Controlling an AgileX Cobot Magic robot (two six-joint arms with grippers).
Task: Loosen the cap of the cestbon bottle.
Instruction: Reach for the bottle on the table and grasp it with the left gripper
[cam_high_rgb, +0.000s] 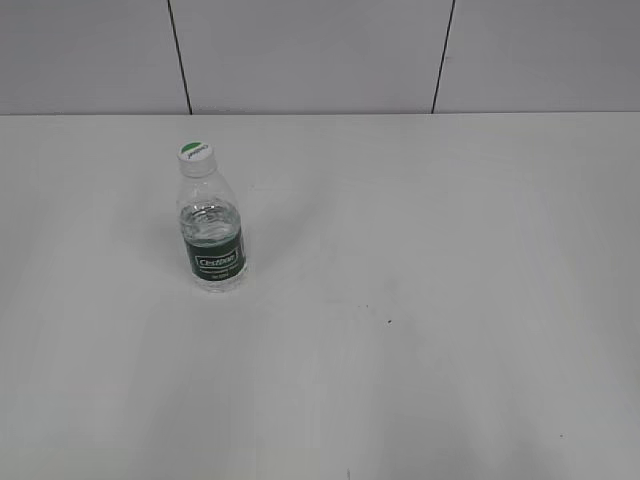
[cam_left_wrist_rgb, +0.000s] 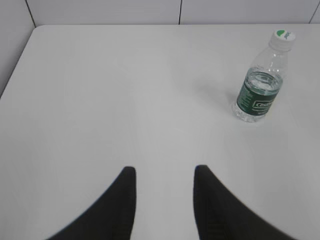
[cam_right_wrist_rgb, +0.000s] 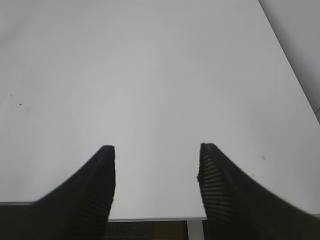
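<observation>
I see the cestbon bottle (cam_high_rgb: 212, 227) upright on the bench (cam_high_rgb: 450, 300), left of centre, partly filled with clear liquid, cap (cam_high_rgb: 195, 154) seated. Left claw (cam_left_wrist_rgb: 164, 172) and right claw (cam_right_wrist_rgb: 156, 150) both spread apart, holding nothing, well clear of it.

On 1 white table (cam_high_rgb: 450, 300) there stands 1 cestbon bottle (cam_high_rgb: 213, 232) wearing 1 cap (cam_high_rgb: 196, 153) and 1 green label band (cam_high_rgb: 218, 258), while 2 grippers are seen, 1 left gripper (cam_left_wrist_rgb: 164, 172) and 1 right gripper (cam_right_wrist_rgb: 156, 150), each with 2 black fingers.
</observation>
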